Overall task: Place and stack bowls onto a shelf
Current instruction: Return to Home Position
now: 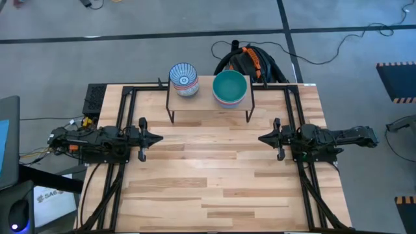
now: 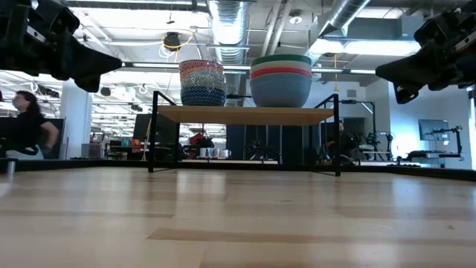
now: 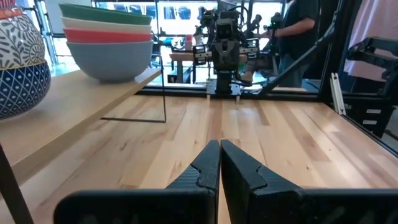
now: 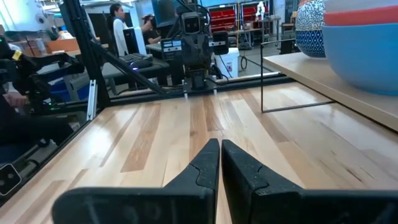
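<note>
- Bowls [image 1: 230,89], small and round, sit in two stacks on the low rectangular shelf [image 1: 207,99], a light wooden board on thin black metal legs.
- The patterned stack [image 2: 202,82] stands on the board's left half. Its top bowl shows blue-and-white from above, and a dark blue patterned bowl is at its base.
- The teal-topped stack [image 2: 281,80] stands on the right half, apart from the first. It runs teal green, white, red, then light blue at the bottom.
- The shelf stands at the middle of the far edge of the slatted wooden tabletop [image 1: 208,182].
- The left gripper [image 1: 158,136] hangs raised over the tabletop's left half, its fingers pressed together and holding nothing.
- The right gripper [image 1: 262,138] hangs over the right half, likewise closed tight and empty. The two tips face each other, well apart.
- A seated person [image 2: 26,123] shows in the room beyond.
</note>
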`<action>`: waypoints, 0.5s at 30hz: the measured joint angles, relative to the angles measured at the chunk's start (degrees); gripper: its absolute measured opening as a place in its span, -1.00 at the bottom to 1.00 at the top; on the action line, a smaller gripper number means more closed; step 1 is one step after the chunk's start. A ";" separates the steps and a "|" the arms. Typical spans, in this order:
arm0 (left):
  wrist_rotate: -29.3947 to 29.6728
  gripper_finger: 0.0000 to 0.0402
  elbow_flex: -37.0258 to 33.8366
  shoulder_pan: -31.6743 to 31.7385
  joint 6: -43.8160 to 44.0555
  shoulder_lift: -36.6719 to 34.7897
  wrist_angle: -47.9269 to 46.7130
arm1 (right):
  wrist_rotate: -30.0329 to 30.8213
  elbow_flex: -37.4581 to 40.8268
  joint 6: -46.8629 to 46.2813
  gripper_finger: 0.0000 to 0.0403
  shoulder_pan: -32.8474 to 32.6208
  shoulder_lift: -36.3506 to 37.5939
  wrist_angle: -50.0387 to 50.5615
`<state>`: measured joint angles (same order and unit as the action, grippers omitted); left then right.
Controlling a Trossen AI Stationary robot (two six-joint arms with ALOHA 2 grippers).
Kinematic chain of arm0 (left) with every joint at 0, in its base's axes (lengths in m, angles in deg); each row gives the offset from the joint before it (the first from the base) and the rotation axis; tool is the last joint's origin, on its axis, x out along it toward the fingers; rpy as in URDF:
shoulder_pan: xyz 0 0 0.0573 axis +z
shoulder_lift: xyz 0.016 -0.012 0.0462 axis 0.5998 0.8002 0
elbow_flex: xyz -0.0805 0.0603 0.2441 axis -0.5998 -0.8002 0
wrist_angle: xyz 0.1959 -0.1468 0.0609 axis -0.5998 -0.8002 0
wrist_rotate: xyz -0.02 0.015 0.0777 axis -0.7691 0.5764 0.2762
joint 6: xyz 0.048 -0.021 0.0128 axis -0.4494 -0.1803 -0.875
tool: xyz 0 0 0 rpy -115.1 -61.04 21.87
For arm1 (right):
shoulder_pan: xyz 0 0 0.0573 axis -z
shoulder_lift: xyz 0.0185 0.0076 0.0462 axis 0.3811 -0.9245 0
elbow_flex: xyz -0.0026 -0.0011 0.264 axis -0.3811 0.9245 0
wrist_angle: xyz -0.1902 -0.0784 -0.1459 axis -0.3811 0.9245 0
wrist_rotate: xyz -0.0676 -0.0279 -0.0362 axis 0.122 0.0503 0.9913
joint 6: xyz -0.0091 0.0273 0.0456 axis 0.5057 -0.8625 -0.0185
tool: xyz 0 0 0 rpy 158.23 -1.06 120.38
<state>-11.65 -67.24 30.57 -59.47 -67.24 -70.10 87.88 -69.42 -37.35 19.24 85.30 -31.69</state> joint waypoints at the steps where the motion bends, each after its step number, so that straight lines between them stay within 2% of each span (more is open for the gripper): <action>1: 0.00 -1.00 0.00 0.00 0.00 0.00 0.00 | 0.00 0.01 0.00 -0.77 0.00 0.00 0.02; 15: 0.00 -1.00 -0.07 0.00 0.85 0.00 0.04 | 0.00 0.07 0.02 -0.77 0.00 0.00 0.28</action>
<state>-11.65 -67.30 30.57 -58.62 -67.24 -70.05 87.88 -69.36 -37.33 19.24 85.30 -31.40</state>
